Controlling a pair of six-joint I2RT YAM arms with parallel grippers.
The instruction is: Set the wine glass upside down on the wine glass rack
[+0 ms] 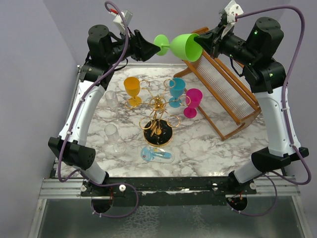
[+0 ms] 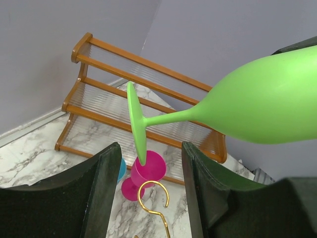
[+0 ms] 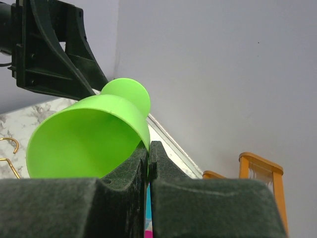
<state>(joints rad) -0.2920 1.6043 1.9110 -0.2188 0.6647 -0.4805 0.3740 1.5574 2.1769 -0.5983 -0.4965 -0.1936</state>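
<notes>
The green wine glass (image 1: 182,45) is held on its side high above the table, its foot to the left. My right gripper (image 1: 201,41) is shut on the bowl's rim, as the right wrist view shows, with the fingers (image 3: 149,146) pinching the green rim (image 3: 89,139). My left gripper (image 1: 150,47) is open, and the glass's foot (image 2: 135,124) stands just ahead of its spread fingertips (image 2: 151,148) without touching them. The gold wire wine glass rack (image 1: 157,118) stands on its round black base (image 1: 157,138) at mid-table, below the glass. One of its gold hooks (image 2: 154,198) shows in the left wrist view.
A large wooden slatted rack (image 1: 225,96) leans at the back right and also shows in the left wrist view (image 2: 124,101). Orange (image 1: 132,88), blue (image 1: 177,89) and magenta (image 1: 192,102) glasses stand round the gold rack. Two clear glasses (image 1: 114,135) stand at the left. A flat pale blue thing (image 1: 157,154) lies near the front.
</notes>
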